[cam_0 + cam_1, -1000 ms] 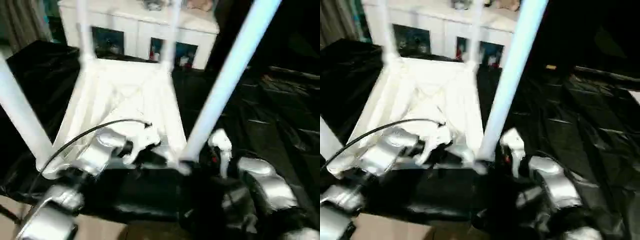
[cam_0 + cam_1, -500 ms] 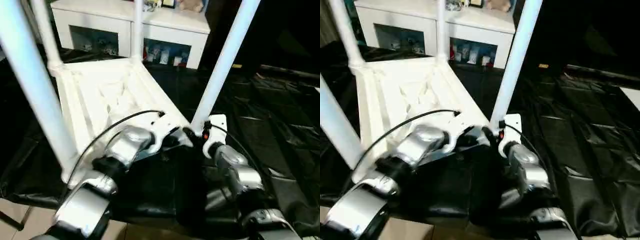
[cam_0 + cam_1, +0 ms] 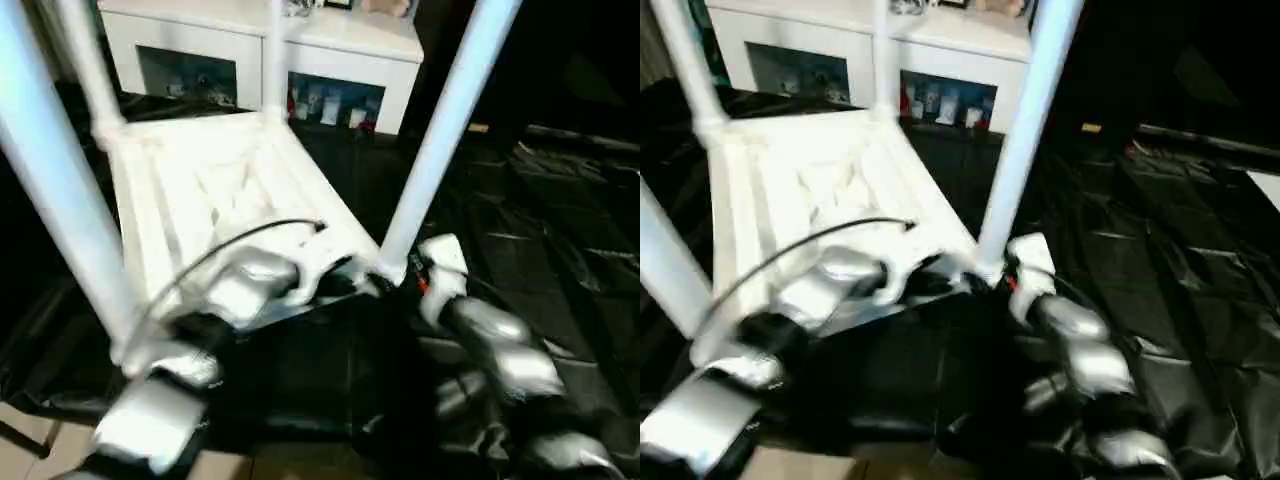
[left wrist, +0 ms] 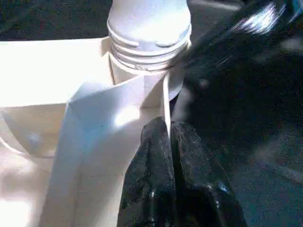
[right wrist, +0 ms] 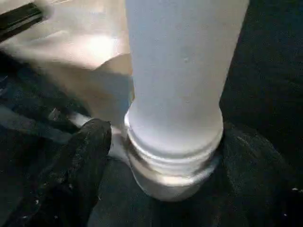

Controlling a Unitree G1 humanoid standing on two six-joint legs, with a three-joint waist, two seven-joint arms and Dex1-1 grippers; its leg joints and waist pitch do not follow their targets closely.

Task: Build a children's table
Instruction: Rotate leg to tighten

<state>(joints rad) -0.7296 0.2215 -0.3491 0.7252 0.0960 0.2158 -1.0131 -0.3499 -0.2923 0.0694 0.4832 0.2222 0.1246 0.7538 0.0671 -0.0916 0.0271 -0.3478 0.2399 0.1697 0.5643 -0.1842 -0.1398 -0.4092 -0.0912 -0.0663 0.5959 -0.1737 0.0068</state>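
The table top (image 3: 215, 195) lies upside down on black sheeting (image 3: 560, 250), four legs up. Its rim is pinched by the left gripper (image 4: 168, 137). The near leg (image 5: 175, 94) is best turned fully home; the right gripper is about half open.

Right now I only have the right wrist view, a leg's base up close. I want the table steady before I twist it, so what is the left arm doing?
Observer: The left gripper has its fingers shut on a thin wall of the table top, beside the socket of that same leg.
Operator: Are the other legs in?
Observer: Three more legs stand up from the upturned top: one at the near left corner and two at the far corners.
Operator: What is behind the table?
Observer: A white cabinet with glass doors stands past the far edge.
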